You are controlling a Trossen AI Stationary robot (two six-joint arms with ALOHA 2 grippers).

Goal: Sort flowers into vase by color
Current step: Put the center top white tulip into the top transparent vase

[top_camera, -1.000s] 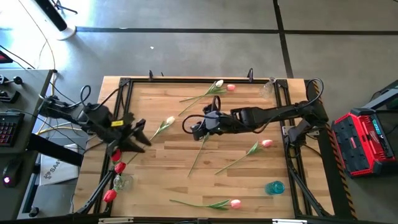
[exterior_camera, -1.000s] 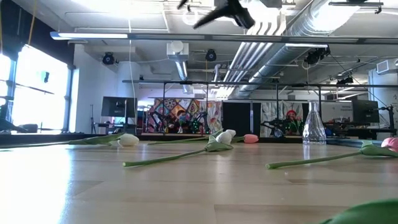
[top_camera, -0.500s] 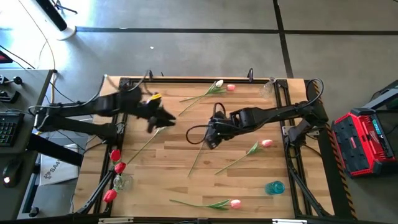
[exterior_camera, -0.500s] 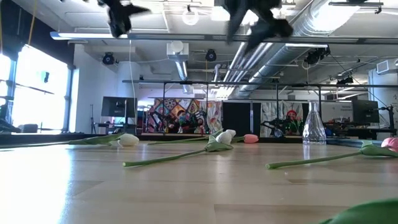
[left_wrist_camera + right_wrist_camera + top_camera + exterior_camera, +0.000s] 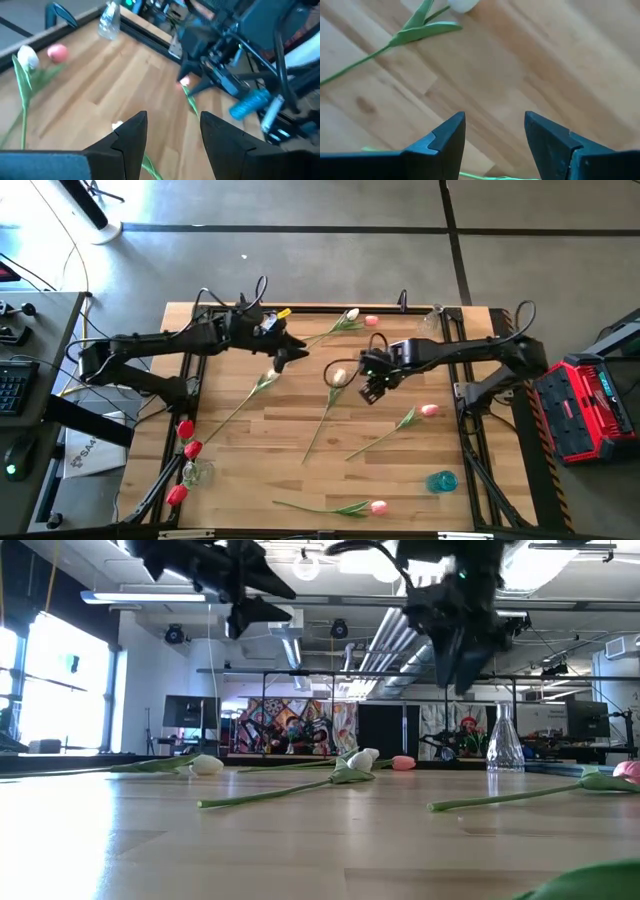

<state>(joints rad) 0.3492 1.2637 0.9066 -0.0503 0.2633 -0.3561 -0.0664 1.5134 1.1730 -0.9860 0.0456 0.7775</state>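
Observation:
Loose tulips lie flat on the wooden table [image 5: 250,480]. A white tulip [image 5: 337,375] lies mid-table, and its bud [image 5: 462,4] shows past my right gripper's fingers. My right gripper [image 5: 368,387] hangs open just right of it, pointing down. My left gripper [image 5: 292,356] hovers open above the bud end of another long-stemmed tulip [image 5: 240,408]. A white tulip [image 5: 352,314] and a pink one [image 5: 371,321] lie at the far edge, and pink tulips [image 5: 430,410] [image 5: 378,506] lie nearer. Red tulips [image 5: 186,438] stand in a glass vase [image 5: 193,473] near the left corner.
A clear vase [image 5: 430,323] stands at the far right corner and a blue vase [image 5: 442,480] at the near right. Black frame rails [image 5: 200,315] run along the table's edges. Bare wood lies between the scattered stems.
My left gripper has swung from beside the red tulips' vase toward the far edge and then right, over the table's far half. My right gripper has gone toward the right edge, sunk lower and tipped to point down, uncovering the white bud. No flower has moved.

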